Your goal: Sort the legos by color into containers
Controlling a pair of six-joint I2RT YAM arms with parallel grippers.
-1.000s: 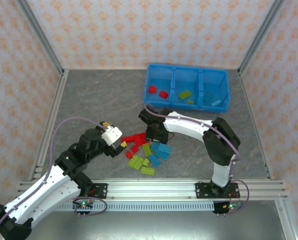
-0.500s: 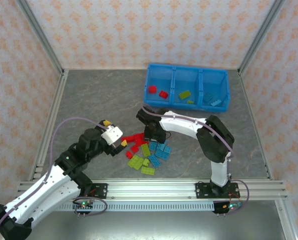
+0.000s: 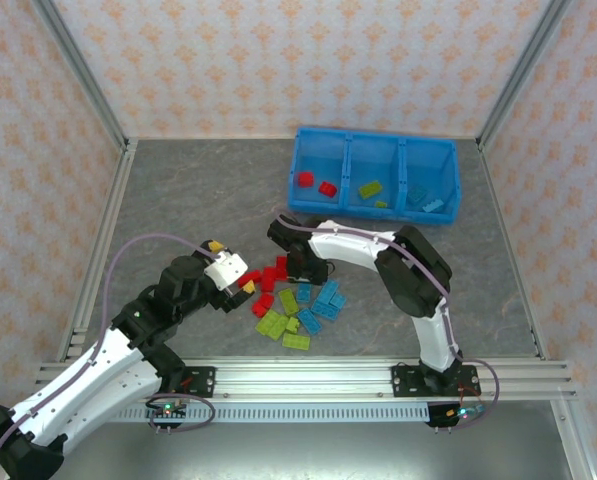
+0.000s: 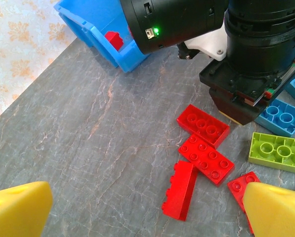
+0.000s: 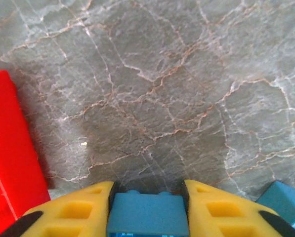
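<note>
Overhead, we see the right gripper (image 3: 300,268) down among the loose legos (image 3: 290,305) on the table (image 3: 178,190), well apart from the blue bin (image 3: 376,133); the left gripper (image 3: 231,267) hovers beside the pile. From the left wrist, we find its yellow fingertips (image 4: 19,210) spread wide, with four red bricks (image 4: 206,158) lying on the table ahead. From the right wrist, we see yellow pads (image 5: 73,212) clamped on a light blue brick (image 5: 147,215).

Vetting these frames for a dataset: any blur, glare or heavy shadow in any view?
Top external: even light, sharp, only soft shadows on the table. Left wrist: red bricks crisp, the left fingers at the bottom corners slightly soft. Right wrist: a dim shadow ahead of the right fingers gripping the light blue brick; no glare.
</note>
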